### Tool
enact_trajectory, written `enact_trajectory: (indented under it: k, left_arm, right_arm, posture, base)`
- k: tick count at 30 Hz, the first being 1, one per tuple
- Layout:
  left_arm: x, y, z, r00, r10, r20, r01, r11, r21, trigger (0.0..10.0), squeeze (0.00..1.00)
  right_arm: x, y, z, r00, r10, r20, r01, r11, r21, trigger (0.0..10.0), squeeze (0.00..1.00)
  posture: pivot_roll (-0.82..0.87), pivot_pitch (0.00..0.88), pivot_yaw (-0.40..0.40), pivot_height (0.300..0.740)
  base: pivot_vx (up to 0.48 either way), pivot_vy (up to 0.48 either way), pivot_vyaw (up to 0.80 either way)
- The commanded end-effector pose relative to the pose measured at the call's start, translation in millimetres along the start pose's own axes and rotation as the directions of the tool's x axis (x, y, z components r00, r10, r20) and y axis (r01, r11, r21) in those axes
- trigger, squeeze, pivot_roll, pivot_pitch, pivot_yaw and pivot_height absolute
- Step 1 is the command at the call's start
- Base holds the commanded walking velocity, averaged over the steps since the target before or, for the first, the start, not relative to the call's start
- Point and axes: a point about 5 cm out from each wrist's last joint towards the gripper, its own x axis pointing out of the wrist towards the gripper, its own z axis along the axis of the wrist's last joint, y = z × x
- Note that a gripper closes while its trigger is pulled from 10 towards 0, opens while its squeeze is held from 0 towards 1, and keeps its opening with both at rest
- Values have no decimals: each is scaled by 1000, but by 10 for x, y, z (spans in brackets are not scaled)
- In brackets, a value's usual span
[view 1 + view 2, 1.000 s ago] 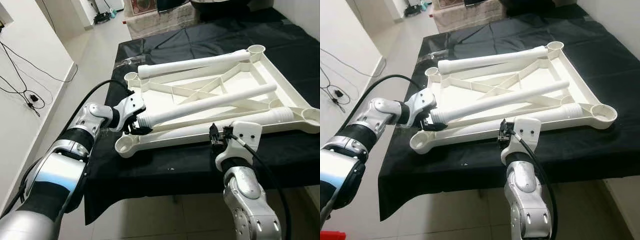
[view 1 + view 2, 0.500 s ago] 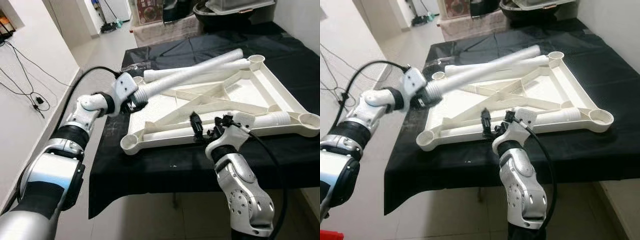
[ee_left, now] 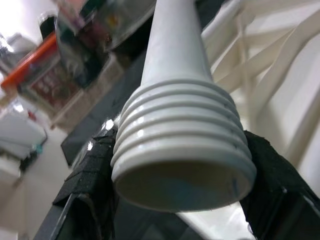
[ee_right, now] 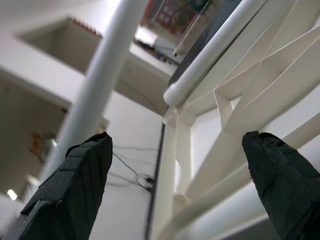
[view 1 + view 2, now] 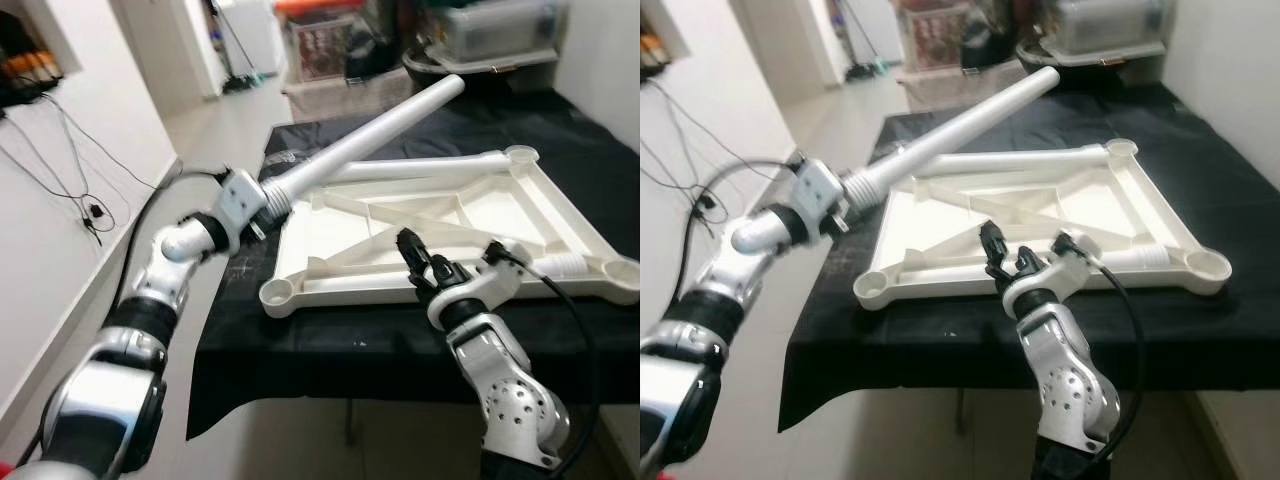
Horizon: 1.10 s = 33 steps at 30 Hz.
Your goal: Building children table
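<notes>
Two end effectors in play. Left end effector (image 5: pixel 258 205) clamped on the ridged end of a white table leg (image 5: pixel 360 140), black pads (image 3: pixel 90 170) pressed to either side of the rings. Leg held aloft, slanting up and away from those fingers, clear of the worktop (image 5: pixel 330 345). Right end effector (image 5: pixel 415 262) spread wide and empty, poised just over the near rail of the upturned table frame (image 5: pixel 500 215), which lies flat beyond and below its fingers.

Likely step: seating this leg in a corner socket (image 5: pixel 277 292), the nearest one just below and beside the left end effector. To do it well:
- tip the leg upright, ridged end down, before lowering;
- shift the grip up onto the smooth shaft, since the pads now cover the very rings meant to enter the socket;
- press the frame down with the right end effector to stop sliding;
- start square, then turn gently without forcing.

Hard, glossy moulded plastic throughout. Frame rectangular, ribbed with diagonal braces, round open cups at the corners. Leg a smooth tapering tube, hollow at its ringed mouth. Thin black cloth over the worktop, faintly shiny, probably slippery.
</notes>
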Motion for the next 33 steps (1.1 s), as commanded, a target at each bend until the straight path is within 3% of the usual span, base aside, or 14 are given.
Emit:
enact_trajectory:
  k: [1,2,4,5,6,7,8,17,33]
  left_arm:
    - [-10,-81,81,998,3,62,-4,1000,11,10000,0]
    - [-10,-81,81,998,3,62,-4,1000,11,10000,0]
    - [-38,-289,135,994,-26,109,26,1000,2,10000,0]
    - [-38,-289,135,994,-26,109,26,1000,2,10000,0]
    - [-58,-366,159,992,-35,123,35,999,2,10000,0]
    - [-58,-366,159,992,-35,123,35,999,2,10000,0]
    - [-77,-437,184,990,-43,137,43,999,-1,10000,0]
    - [-164,-660,259,987,-58,152,64,997,-39,10000,0]
    - [-298,-819,318,988,-87,127,97,992,-77,10000,0]
  right_arm:
    - [165,380,-174,993,119,-9,-113,962,249,10000,1000]
    - [165,380,-174,993,119,-9,-113,962,249,10000,1000]
    - [208,405,-157,986,163,-23,-146,931,334,10000,1000]
    - [208,405,-157,986,163,-23,-146,931,334,10000,1000]
    - [218,424,-164,980,195,-41,-167,915,367,10000,773]
    - [218,424,-164,980,195,-41,-167,915,367,10000,773]
    - [226,440,-182,973,224,-58,-183,898,399,10000,0]
    - [251,507,-217,939,327,-103,-234,830,506,10000,0]
    - [368,473,-23,941,335,-43,-262,806,531,10000,0]
  posture:
    - [106,4,78,740]
    - [106,4,78,740]
    - [103,6,73,740]
    - [103,6,73,740]
    - [102,7,71,740]
    - [102,7,71,740]
    - [101,7,67,740]
    - [110,14,59,740]
    - [120,22,55,740]
  base:
    - [0,0,0]
    - [0,0,0]
    - [0,0,0]
    - [0,0,0]
    - [0,0,0]
    - [0,0,0]
    - [0,0,0]
    - [0,0,0]
    - [0,0,0]
